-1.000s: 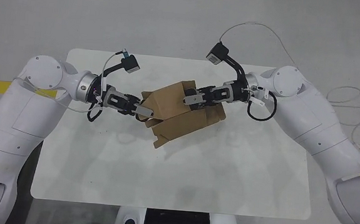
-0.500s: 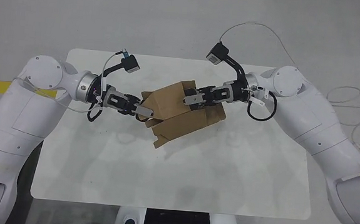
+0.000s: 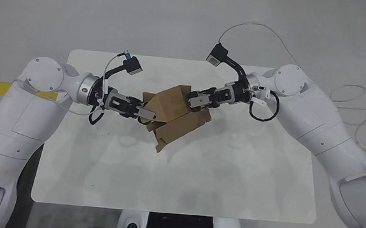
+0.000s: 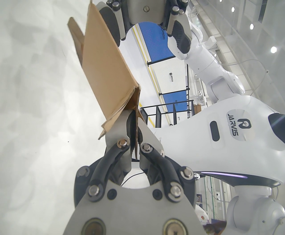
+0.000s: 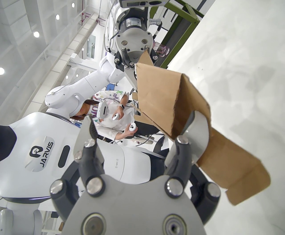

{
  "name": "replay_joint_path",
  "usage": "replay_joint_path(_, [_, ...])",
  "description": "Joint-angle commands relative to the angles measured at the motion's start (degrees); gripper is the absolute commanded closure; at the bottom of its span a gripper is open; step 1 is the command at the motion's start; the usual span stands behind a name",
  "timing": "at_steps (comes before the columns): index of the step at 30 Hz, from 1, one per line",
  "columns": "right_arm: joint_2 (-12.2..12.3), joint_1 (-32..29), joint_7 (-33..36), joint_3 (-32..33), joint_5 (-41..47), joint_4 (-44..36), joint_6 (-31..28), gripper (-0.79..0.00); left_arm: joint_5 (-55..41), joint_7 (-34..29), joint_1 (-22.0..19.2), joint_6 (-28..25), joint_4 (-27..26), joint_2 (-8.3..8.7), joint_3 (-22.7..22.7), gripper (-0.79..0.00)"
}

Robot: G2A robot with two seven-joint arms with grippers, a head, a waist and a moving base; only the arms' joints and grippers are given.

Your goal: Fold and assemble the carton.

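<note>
The brown carton [image 3: 175, 115] hangs partly folded between both arms over the middle of the white table [image 3: 261, 183]. My left gripper [image 3: 146, 114] is shut on the carton's left flap; its fingers [image 4: 121, 131] pinch the cardboard edge [image 4: 106, 66]. My right gripper [image 3: 193, 101] stands open at the carton's top right side. One of its fingers [image 5: 199, 131] is tucked behind a carton panel [image 5: 160, 100], the other finger [image 5: 88, 131] is free in the air. The left gripper [image 5: 133, 66] holds the carton's far end in the right wrist view.
White table surface lies open in front of and beside the carton. A loose flap [image 5: 233, 173] juts out past the right gripper. Both forearms lean in over the table's back half.
The right gripper has opened wider, and the carton's right side has drawn in, so the carton looks narrower. The left arm has kept still.
</note>
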Motion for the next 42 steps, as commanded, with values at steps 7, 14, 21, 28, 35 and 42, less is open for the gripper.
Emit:
replay_joint_path(7, [0.44, -2.77, -2.18, 2.97, -2.26, -2.66, 1.5, -0.382, 0.0, 0.0, 0.0, 0.0, 0.0, 0.0, 0.0, 0.0])
replay_joint_path(14, [0.43, -4.09, -1.57, 5.42, -2.59, -2.85, 1.77, -0.345, 0.0, 0.0, 0.0, 0.0, 0.0, 0.0, 0.0, 0.0])
replay_joint_path(21, [-0.22, -4.2, -1.73, 6.0, -6.03, -2.11, 2.64, -0.332, 0.0, 0.0, 0.0, 0.0, 0.0, 0.0, 0.0, 0.0])
replay_joint_path(28, [-1.48, -3.91, -4.18, 5.8, -9.12, -0.56, 2.92, -0.332, 0.0, 0.0, 0.0, 0.0, 0.0, 0.0, 0.0, 0.0])
replay_joint_path(35, [-2.88, -3.64, -3.93, 5.5, -9.72, 0.74, 3.01, -0.336, 0.0, 0.0, 0.0, 0.0, 0.0, 0.0, 0.0, 0.0])
replay_joint_path(42, [-3.98, -3.37, -5.01, 5.94, -11.12, 3.19, 1.8, -0.332, 0.0, 0.0, 0.0, 0.0, 0.0, 0.0, 0.0, 0.0])
